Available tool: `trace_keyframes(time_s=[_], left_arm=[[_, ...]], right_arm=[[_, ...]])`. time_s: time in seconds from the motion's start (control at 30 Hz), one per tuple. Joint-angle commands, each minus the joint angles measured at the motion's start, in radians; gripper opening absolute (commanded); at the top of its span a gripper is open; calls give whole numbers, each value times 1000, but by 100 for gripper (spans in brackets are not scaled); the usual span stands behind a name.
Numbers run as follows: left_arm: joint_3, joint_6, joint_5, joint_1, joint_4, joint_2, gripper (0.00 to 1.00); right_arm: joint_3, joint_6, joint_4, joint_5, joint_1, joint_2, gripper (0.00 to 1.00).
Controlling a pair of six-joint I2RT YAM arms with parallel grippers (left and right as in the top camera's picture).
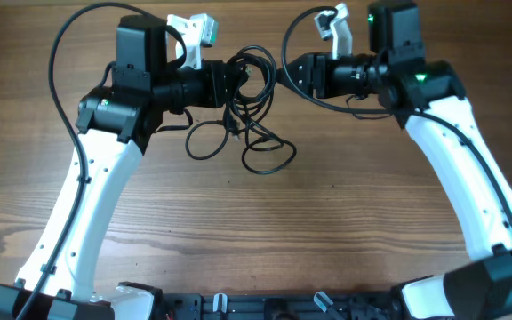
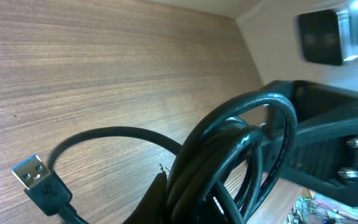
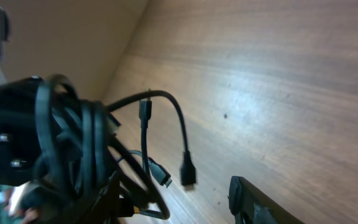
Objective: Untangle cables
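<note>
Overhead, the thin black cables (image 1: 258, 133) are a messy bunch between the two arms, with loose loops hanging above the brown wooden bench (image 1: 327, 204). The left gripper (image 1: 231, 82) is squeezed tight on one strand at the top of the bunch. The right gripper (image 1: 284, 73) sits just beside the bunch, fingers apart, holding nothing.

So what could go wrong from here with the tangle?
1. The left hand is shut on one strand, not a bunch of cables; pulling could tighten the knot.
2. The right hand, open beside the bunch, may catch several strands.
3. The loose USB plug could snag a loop.
</note>
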Motion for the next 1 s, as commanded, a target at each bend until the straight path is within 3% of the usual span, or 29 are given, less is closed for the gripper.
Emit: trace_keyframes(time_s=[0.0,0.37,0.63,0.73,0.97], left_arm=[[10,17,-31,-2,-2,0,4],[6,-93,-93,-26,-8,131,4],[6,-93,-100,-77,13,131,4],[6,-190,-101,-77,35,131,4],[4,-193,-105,-77,20,133,4]], right_arm=[[26,36,-19,73,11,-63,59],[24,198,-9,332,188,-48,63],[24,262,-6,288,188,29,64],[24,263,-8,288,188,37,66],[24,346,-13,287,188,39,67]])
